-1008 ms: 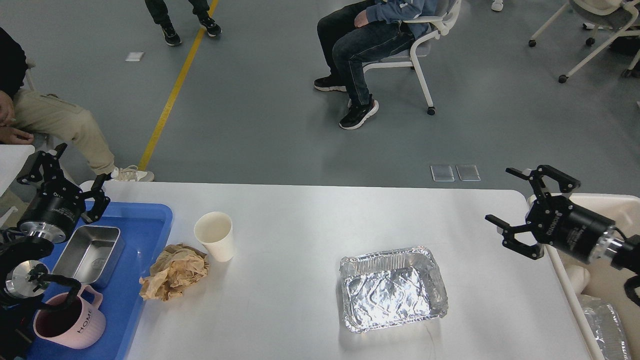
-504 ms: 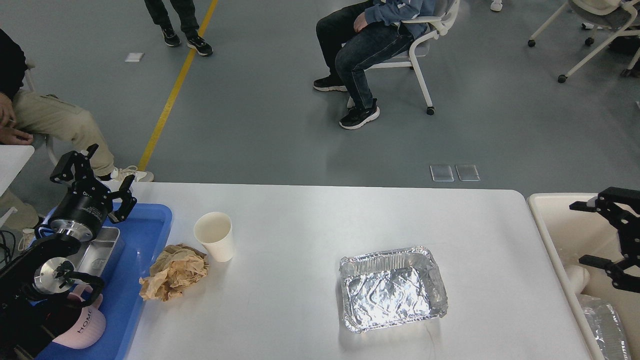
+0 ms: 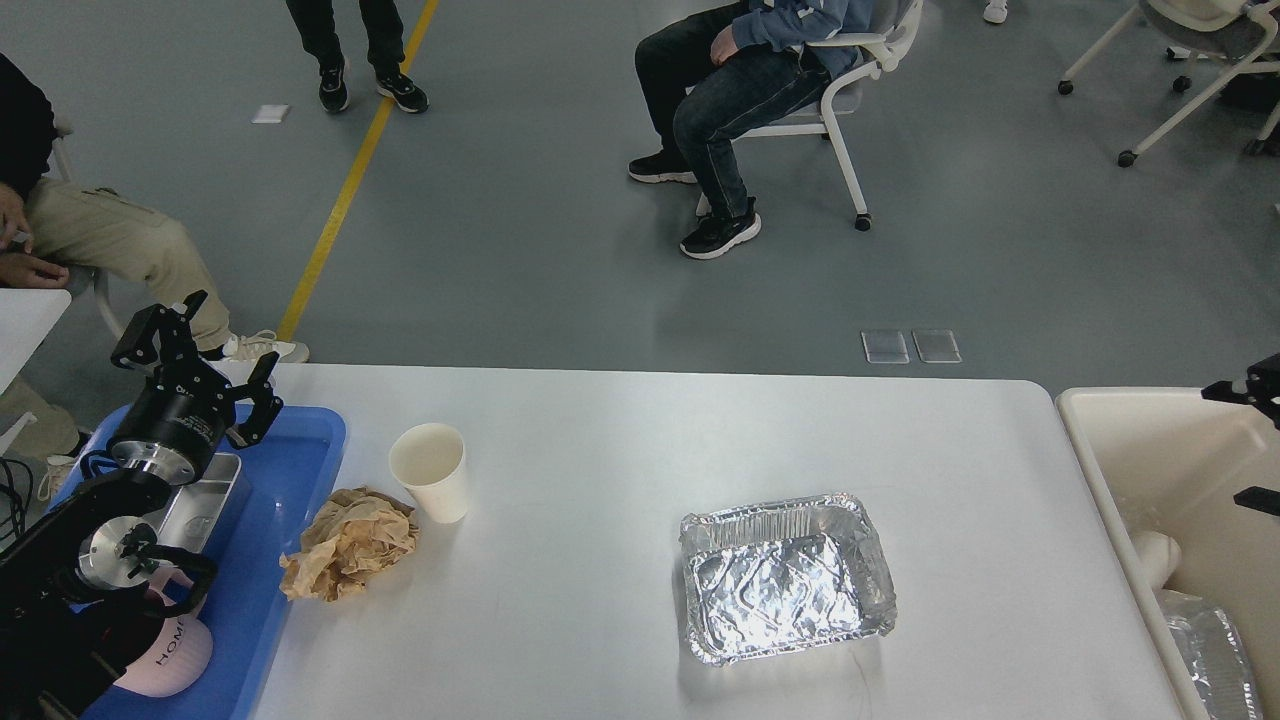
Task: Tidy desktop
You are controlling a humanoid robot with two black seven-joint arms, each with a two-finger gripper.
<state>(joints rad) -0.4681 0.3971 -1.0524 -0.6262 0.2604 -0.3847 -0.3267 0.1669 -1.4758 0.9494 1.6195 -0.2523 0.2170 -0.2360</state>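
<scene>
Desktop fills the lower centre; a paper cup, crumpled brown paper and a foil tray are left on it; left gripper jaws apart, empty, above the blue tray; right gripper at right edge, jaws apart, over the cream bin; tidying looks partly done.

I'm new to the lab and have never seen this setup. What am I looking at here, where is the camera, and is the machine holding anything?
The camera sits in a humanoid robot's head, looking forward and down at a white desktop. The left gripper, a two-finger claw on a black arm, hangs open above a blue tray and holds nothing. The right gripper barely shows at the edge, over a cream bin; its state is unclear. On the desktop lie a paper cup, crumpled brown paper and a foil tray. The blue tray holds a steel box and a pink mug.
</scene>
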